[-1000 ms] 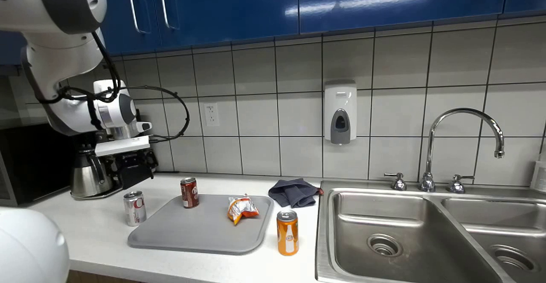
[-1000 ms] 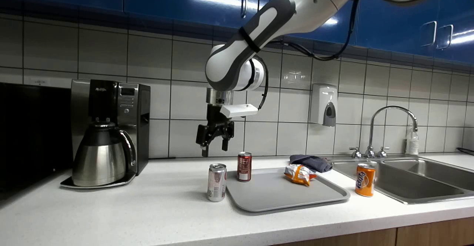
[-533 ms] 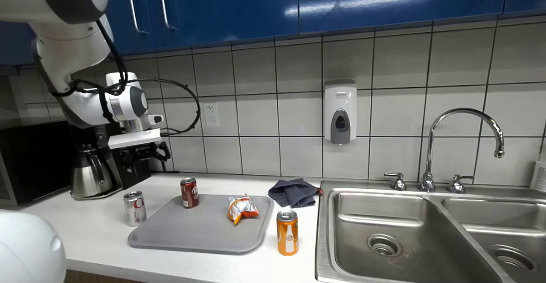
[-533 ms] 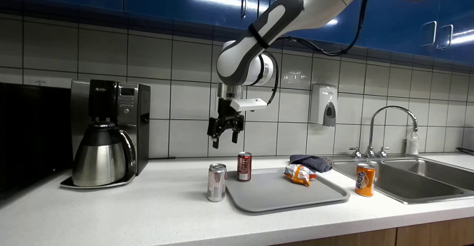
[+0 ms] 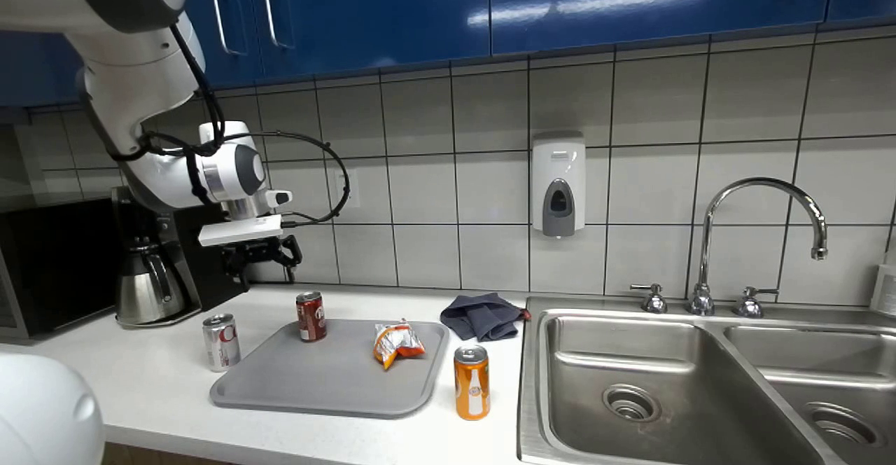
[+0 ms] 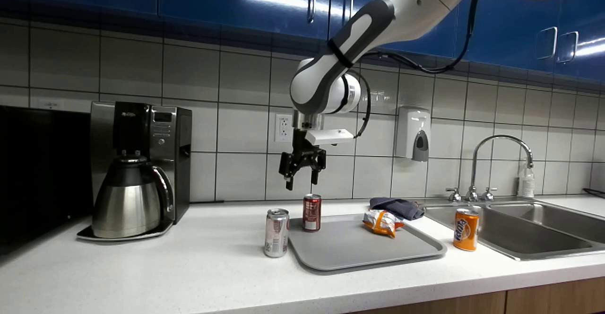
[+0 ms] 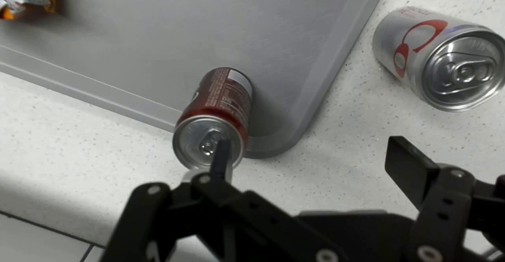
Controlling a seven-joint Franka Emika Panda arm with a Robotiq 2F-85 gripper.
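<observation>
My gripper point(image 6: 301, 180) is open and empty, pointing down above the counter. It also shows in an exterior view point(image 5: 267, 279) and the wrist view point(image 7: 309, 155). The dark red can point(image 6: 312, 213) stands upright on a corner of the grey tray point(image 6: 359, 252) and is nearest to the gripper. In the wrist view one finger covers part of that can's point(image 7: 221, 96) lid, with the fingers above it and apart. A silver can point(image 6: 276, 233) stands on the counter beside the tray; it shows in the wrist view too point(image 7: 418, 49). An orange-and-silver snack bag point(image 5: 397, 343) lies on the tray.
An orange can point(image 5: 472, 383) stands between tray and sink point(image 5: 535, 381). A dark cloth point(image 5: 483, 316) lies by the wall. A coffee maker with a steel carafe point(image 6: 130, 210) stands beyond the silver can. A soap dispenser point(image 5: 558, 171) and blue cabinets point(image 5: 378, 10) are on the wall.
My gripper has moved right in both exterior views, away from the coffee maker and closer to the red can, and a little up. It stays open. The cans, tray and bag have not moved.
</observation>
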